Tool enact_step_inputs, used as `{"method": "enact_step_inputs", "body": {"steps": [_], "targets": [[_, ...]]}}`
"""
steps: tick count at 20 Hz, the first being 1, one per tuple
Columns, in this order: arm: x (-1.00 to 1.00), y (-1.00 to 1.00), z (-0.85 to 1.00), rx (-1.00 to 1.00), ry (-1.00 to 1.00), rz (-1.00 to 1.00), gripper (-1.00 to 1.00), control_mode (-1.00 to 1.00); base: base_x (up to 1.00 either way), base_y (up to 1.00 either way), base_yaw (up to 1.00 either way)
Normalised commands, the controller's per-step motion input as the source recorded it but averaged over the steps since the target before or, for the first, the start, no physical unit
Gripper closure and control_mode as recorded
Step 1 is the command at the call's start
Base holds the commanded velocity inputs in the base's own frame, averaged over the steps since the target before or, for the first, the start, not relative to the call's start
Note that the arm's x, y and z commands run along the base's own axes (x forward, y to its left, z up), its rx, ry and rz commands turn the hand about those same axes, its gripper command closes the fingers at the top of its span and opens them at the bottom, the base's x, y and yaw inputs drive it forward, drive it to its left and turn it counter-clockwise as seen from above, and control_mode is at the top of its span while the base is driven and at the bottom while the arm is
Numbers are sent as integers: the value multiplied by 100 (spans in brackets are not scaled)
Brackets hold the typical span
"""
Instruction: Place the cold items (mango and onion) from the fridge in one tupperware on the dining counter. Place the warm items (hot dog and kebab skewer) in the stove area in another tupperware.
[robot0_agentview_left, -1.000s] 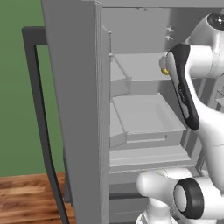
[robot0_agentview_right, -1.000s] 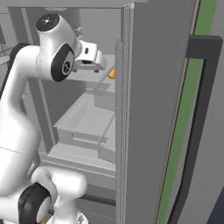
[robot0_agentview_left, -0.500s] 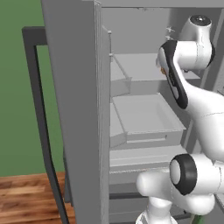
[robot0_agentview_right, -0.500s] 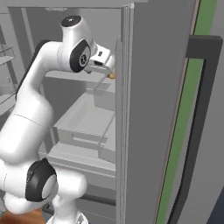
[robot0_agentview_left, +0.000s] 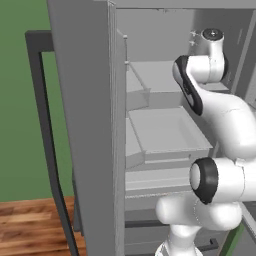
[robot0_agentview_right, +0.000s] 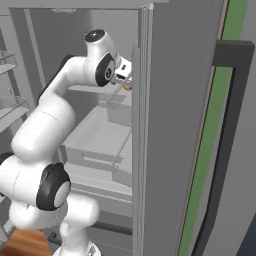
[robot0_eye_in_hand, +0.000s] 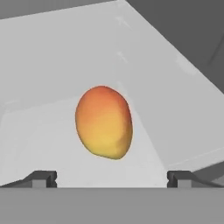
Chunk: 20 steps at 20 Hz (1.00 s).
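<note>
An orange-yellow mango (robot0_eye_in_hand: 104, 122) lies on the white upper fridge shelf (robot0_eye_in_hand: 52, 65), just ahead of my gripper (robot0_eye_in_hand: 112, 177). The two dark fingertips (robot0_eye_in_hand: 43, 177) stand wide apart, open, with the mango centred beyond the gap and nothing between them. In the right base view the gripper (robot0_agentview_right: 125, 76) reaches into the fridge at upper-shelf height, and a sliver of the mango (robot0_agentview_right: 128, 86) shows just below it by the door edge. The onion, hot dog, kebab skewer and tupperware are out of view.
The fridge door (robot0_agentview_left: 85, 125) stands open on the left of the left base view. Below the shelf sit two white drawers (robot0_agentview_left: 165, 132). The fridge's right wall (robot0_agentview_right: 175, 125) is close beside the hand. Door racks (robot0_agentview_right: 10, 107) hang at far left.
The arm has swung deeper into the fridge, and the hand has moved in toward the upper shelf. The jaws stayed open.
</note>
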Motion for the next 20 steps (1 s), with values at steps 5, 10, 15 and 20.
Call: {"method": "enact_step_inputs", "body": {"steps": [5,10,15,20], "targets": [[85,-2,-2,0,1,0,-100,-100,0,0,0],[65,-25,-26,-1,9,0,-100,-100,0,0,0],[10,-20,-23,-1,16,-2,-100,-100,0,0,0],[-8,3,-14,0,21,-9,-100,-100,0,0,0]]}}
